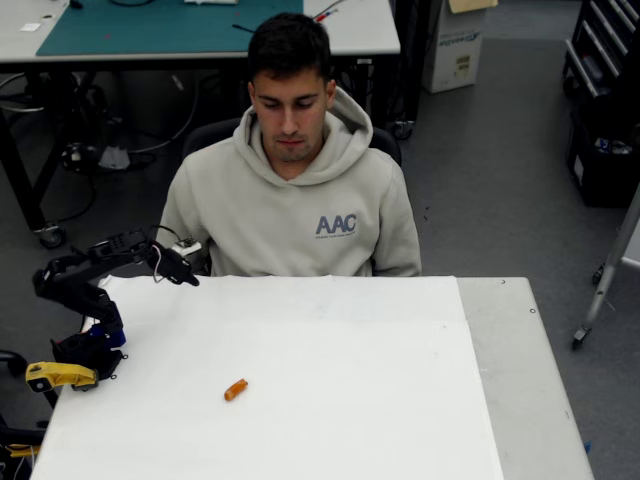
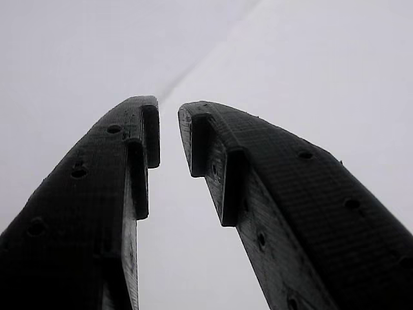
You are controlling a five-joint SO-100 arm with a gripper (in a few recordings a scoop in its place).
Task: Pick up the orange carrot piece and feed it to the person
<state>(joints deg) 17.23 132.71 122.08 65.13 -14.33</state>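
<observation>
The orange carrot piece (image 1: 235,389) lies on the white table (image 1: 400,400), left of centre and near the front. My black gripper (image 1: 188,277) hovers at the table's far left corner, well behind the carrot and just in front of the person's arm. In the wrist view the gripper (image 2: 169,115) is open by a narrow gap, its fingers (image 2: 90,194) holding nothing over the plain white surface. The person (image 1: 300,210), in a light hoodie with "AAC" on the chest, sits behind the table's far edge and looks down.
The arm's base with a yellow part (image 1: 58,375) stands at the table's left edge. A bare grey strip (image 1: 520,380) runs down the table's right side. A desk with a green mat (image 1: 160,30) stands behind the person.
</observation>
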